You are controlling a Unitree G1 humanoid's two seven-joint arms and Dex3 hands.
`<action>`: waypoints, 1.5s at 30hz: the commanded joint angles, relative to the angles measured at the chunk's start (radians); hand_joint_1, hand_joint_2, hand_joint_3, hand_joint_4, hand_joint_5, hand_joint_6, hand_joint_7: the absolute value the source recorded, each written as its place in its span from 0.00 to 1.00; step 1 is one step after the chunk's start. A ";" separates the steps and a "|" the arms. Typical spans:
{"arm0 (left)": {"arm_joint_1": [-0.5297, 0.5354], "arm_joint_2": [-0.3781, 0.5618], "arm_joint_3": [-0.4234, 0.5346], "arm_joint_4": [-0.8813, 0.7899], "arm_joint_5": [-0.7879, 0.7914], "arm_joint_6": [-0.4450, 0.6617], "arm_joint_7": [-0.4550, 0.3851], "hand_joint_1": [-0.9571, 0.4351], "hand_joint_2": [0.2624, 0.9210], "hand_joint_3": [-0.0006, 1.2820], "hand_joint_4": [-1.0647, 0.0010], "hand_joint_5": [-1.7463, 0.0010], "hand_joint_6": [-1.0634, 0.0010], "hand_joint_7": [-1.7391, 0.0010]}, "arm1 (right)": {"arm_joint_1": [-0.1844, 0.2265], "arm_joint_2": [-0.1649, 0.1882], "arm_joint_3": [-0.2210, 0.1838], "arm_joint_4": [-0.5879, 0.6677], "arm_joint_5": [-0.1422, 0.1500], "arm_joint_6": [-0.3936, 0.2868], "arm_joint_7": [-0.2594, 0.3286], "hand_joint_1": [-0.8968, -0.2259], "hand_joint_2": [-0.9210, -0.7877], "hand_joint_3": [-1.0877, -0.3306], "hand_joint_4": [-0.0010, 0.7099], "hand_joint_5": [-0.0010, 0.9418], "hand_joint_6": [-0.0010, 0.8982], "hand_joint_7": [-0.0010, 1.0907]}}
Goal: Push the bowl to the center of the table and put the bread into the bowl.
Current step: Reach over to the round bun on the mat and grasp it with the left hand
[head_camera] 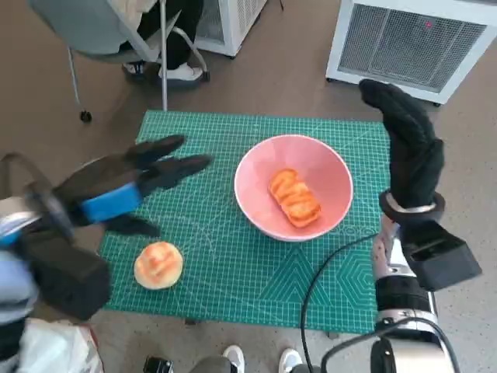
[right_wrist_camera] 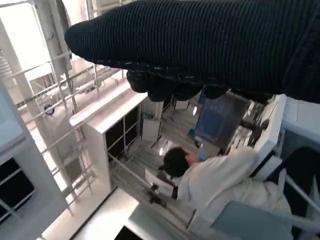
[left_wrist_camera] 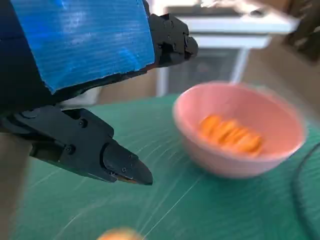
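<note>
I can read no brand, label or writing on anything here. The pink bowl [head_camera: 293,186] sits on the green cutting mat [head_camera: 233,272] toward its middle, a little to the right, and a ridged orange piece of bread [head_camera: 295,197] lies inside it. A second, round bun [head_camera: 158,264] rests on the mat near its front left corner, well apart from the bowl.

My left hand [head_camera: 124,190] hovers over the left part of the mat, just behind the bun, fingers spread and holding nothing; in the left wrist view its black fingers [left_wrist_camera: 107,155] point toward the bowl. My right hand [head_camera: 408,144] stands upright at the mat's right edge beside the bowl, fingers straight and together, empty, as far as I can tell from above.

A black cable [head_camera: 326,268] loops across the mat's front right. A white grille unit [head_camera: 415,43] stands behind the table on the right. A chair [head_camera: 101,35] with a seated person's legs is at back left, and shoes [head_camera: 260,359] show at the table's front edge.
</note>
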 commanded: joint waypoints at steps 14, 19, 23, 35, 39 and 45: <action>0.244 0.076 0.061 -0.140 -0.009 0.156 -0.045 0.65 0.76 0.01 0.88 1.00 0.72 0.99 | -0.013 0.022 0.006 0.053 0.048 0.023 0.051 0.47 0.00 0.43 0.51 0.00 0.20 0.33; 0.256 0.061 0.026 -0.131 0.005 0.169 -0.034 0.66 0.76 0.00 0.88 1.00 0.72 1.00 | -0.024 0.026 0.004 0.063 0.057 0.032 0.066 0.47 0.00 0.43 0.51 0.00 0.20 0.33; 0.253 0.052 -0.011 -0.118 0.017 0.185 -0.029 0.67 0.76 0.00 0.88 1.00 0.73 1.00 | -0.029 0.029 0.002 0.061 0.072 0.043 0.082 0.46 0.00 0.44 0.53 0.01 0.21 0.33; 0.197 -0.023 -0.179 0.049 0.120 0.148 0.045 0.67 0.77 0.00 0.89 1.00 0.74 1.00 | -0.029 0.031 -0.002 0.061 0.091 0.052 0.109 0.45 0.00 0.45 0.54 0.01 0.22 0.33; 0.170 -0.066 -0.234 0.143 0.165 0.114 0.097 0.66 0.78 0.01 0.87 0.99 0.74 1.00 | -0.027 0.030 -0.004 0.056 0.095 0.053 0.115 0.44 0.00 0.45 0.55 0.01 0.22 0.33; 0.133 -0.123 -0.292 0.301 0.220 0.043 0.189 0.64 0.82 0.01 0.81 0.99 0.72 0.99 | -0.018 0.028 -0.004 0.045 0.086 0.043 0.112 0.44 0.00 0.46 0.55 0.01 0.22 0.33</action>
